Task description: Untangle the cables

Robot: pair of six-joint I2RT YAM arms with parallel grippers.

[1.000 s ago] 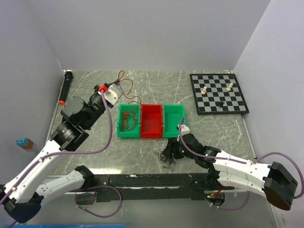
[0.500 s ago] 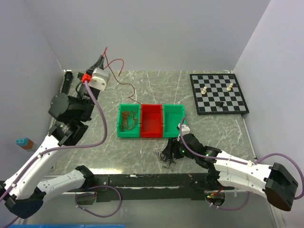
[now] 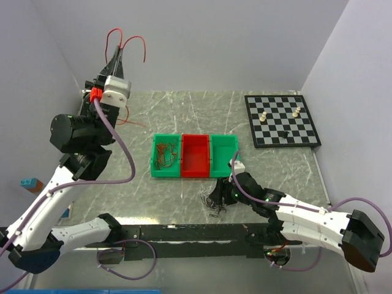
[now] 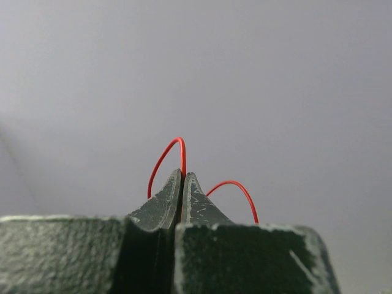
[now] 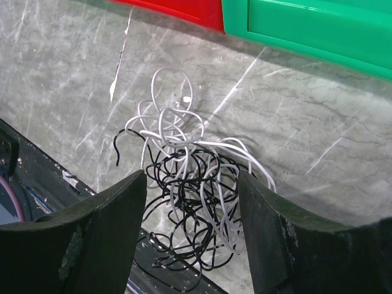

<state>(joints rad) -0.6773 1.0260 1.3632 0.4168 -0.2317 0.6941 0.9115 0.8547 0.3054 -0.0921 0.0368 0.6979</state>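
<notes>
Top view: left gripper (image 3: pixel 116 61) raised high, red wire (image 3: pixel 133 41) pinched; thin strand could slip free, grip only at tips.
Left wrist: jaws together on red wire, 2 loops above.
Right wrist: right gripper (image 5: pixel 190 177) fingers apart, straddling black-white tangle (image 5: pixel 177 153) on table (image 5: pixel 306 122), nothing held.

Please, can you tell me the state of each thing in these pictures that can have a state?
Left hand: shut on the red wire, raised high.
Red wire: pinched, two loops sticking out.
Right hand: open, low over the black and white tangle.
Black and white tangle: knotted together, lying on the table.
Left green bin: holds brown wires.
Red bin: looks empty.
Right green bin: looks empty.
</notes>
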